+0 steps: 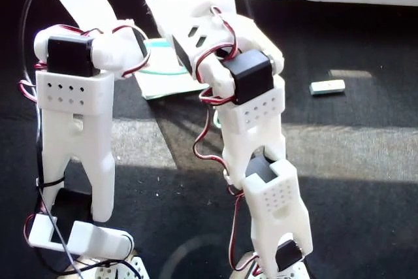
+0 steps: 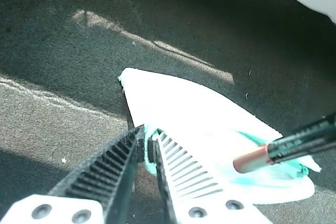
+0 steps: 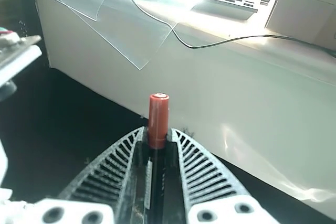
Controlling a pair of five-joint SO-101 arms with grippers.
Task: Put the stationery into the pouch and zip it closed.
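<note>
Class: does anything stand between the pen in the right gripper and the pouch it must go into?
Nothing visible does. The pen's reddish end hangs just above the pouch, while the left gripper pinches the pouch's edge off to one side.

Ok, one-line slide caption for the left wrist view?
Left pincer grips the white pouch by its edge, red-tipped pen poised over it.

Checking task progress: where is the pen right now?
The pen is clamped in the right gripper, its reddish end sticking out. In the left wrist view that end hangs over the white pouch.
</note>
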